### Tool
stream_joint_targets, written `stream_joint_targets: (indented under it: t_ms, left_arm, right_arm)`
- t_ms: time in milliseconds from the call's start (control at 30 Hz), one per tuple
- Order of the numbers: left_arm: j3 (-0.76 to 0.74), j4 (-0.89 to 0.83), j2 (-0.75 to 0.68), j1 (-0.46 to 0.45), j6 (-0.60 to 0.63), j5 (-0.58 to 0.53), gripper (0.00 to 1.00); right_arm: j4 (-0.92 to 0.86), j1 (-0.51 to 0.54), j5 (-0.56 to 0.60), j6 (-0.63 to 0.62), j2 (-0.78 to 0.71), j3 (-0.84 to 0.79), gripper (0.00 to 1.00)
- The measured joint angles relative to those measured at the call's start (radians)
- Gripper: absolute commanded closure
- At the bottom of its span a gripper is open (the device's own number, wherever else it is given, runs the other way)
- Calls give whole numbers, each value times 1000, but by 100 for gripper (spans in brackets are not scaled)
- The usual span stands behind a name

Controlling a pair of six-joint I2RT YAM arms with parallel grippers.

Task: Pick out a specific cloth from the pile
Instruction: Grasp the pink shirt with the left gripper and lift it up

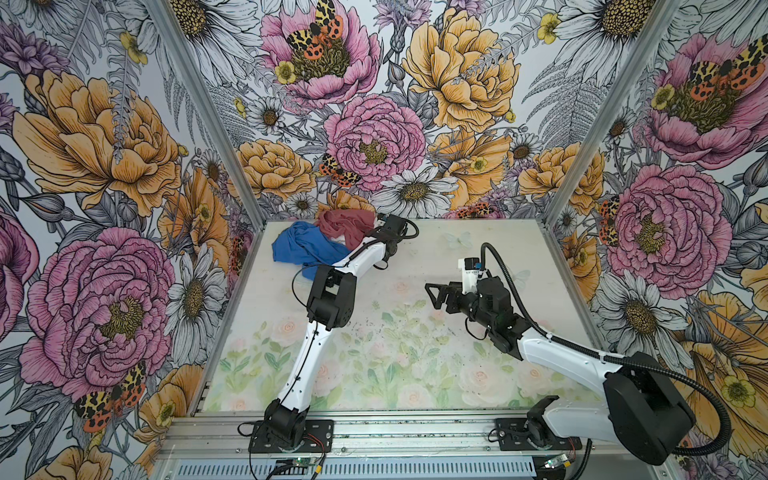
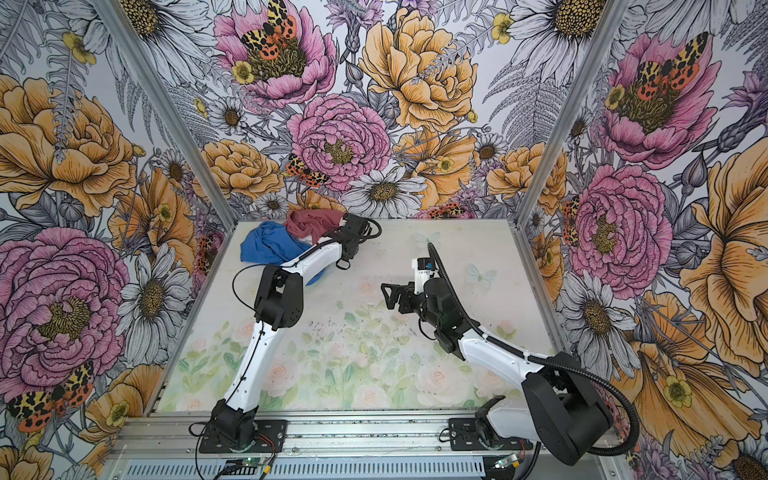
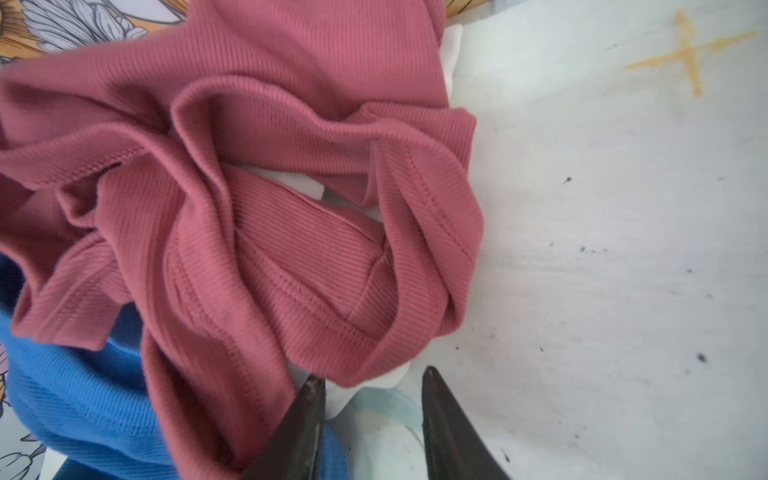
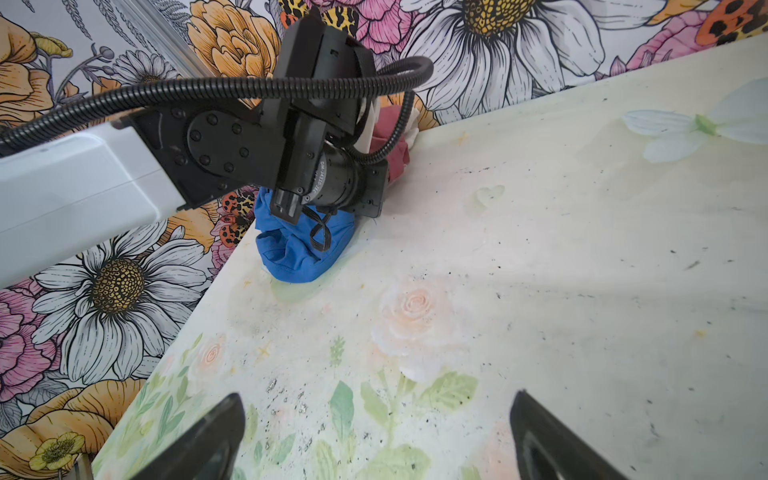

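**Left claw at the pile's white edge, right claw idle**

The pile (image 1: pixel 328 241) sits at the far left corner of the worktop (image 1: pixel 457 365), close to the flowered back wall. Its royal blue cloth (image 1: pixel 305 249) lies leftmost, with the dusty red cloth (image 1: pixel 345 226) bunched against it on the right. The cloth (image 3: pixel 395 378), plain white, shows only as slivers under and behind the red one: a strip at the red folds' lower edge, another peeking through a gap in them.

The left claw (image 3: pixel 372 399) reaches over the blue cloth to the pile's right side. In the left wrist view its jaws stand partly apart, one fingertip (image 3: pixel 311 390) against the red fabric, and a white corner lies in the gap between them. They do not pinch it.

Further right, well apart from the pile, the right claw (image 1: pixel 432 293) hovers over the bare middle of the worktop, jaws spread wide and holding nothing.
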Motion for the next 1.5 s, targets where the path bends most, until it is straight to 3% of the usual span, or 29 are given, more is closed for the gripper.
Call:
stream_joint_targets:
  t_ms: [633, 1133, 1500]
  left_arm:
    - [23, -1, 39, 11, 6, -42, 61]
    - [46, 0, 65, 27, 48, -56, 98]
    - [-82, -10, -79, 26, 24, -10, 100]
  right_arm:
    - [44, -24, -70, 42, 122, 40, 0]
    - [52, -31, -86, 60, 139, 47, 1]
    - [51, -31, -94, 76, 57, 40, 1]
